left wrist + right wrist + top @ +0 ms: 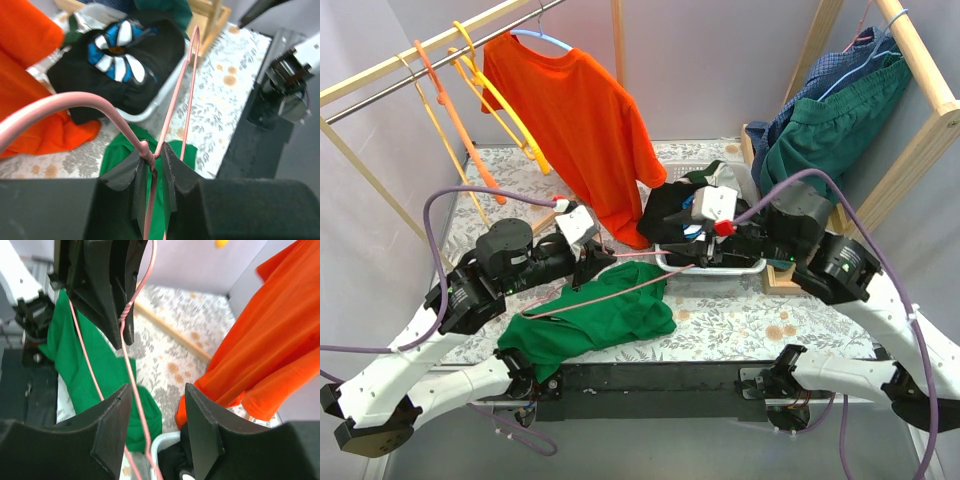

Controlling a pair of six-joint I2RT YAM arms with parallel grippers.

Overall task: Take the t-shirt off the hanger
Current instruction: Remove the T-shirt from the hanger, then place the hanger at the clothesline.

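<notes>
A pink wire hanger [638, 254] is bare. My left gripper [592, 262] is shut on its twisted neck, seen close in the left wrist view [152, 155], where the hook [75, 97] curves left. A green t-shirt [590, 318] lies crumpled on the table below the hanger, off it; it also shows in both wrist views [117, 155] [95, 360]. My right gripper [675, 254] is open. In the right wrist view [157, 400] the hanger wire [135, 393] passes between its fingers near the left one, not gripped.
An orange t-shirt [585, 120] hangs on a blue hanger from the back rail, beside empty orange and yellow hangers [470, 100]. A white basket [710, 268] holds a black garment [665, 210]. A wooden rack at the right carries blue and green clothes [830, 120].
</notes>
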